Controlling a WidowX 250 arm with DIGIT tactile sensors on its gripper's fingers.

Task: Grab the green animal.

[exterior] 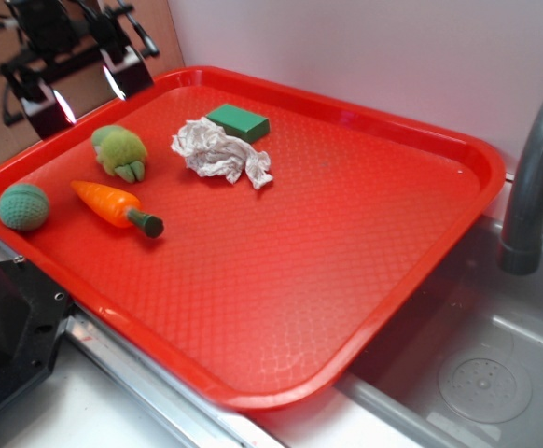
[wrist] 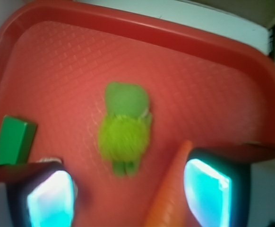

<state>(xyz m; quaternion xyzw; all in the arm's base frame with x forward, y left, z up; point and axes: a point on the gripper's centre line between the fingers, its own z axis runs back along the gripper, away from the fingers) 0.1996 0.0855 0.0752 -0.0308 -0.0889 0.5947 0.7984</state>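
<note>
The green animal (exterior: pixel 119 152), a small fuzzy yellow-green plush with darker green feet, lies on the red tray (exterior: pixel 327 233) near its far left corner. My gripper (exterior: pixel 89 93) hangs above the tray's far left rim, just behind the plush and apart from it. Its fingers are spread. In the wrist view the green animal (wrist: pixel 124 132) lies ahead of the open gripper (wrist: pixel 128 196), with its feet toward me. Nothing sits between the two glowing pads (wrist: pixel 50 198).
An orange toy carrot (exterior: pixel 115 205) lies beside the plush, and its tip (wrist: pixel 168 198) reaches in by my right finger. A teal knitted ball (exterior: pixel 22 206), crumpled white paper (exterior: pixel 220 154) and a green block (exterior: pixel 238 121) also lie on the tray. A grey faucet (exterior: pixel 533 177) and sink (exterior: pixel 495 373) stand to the right.
</note>
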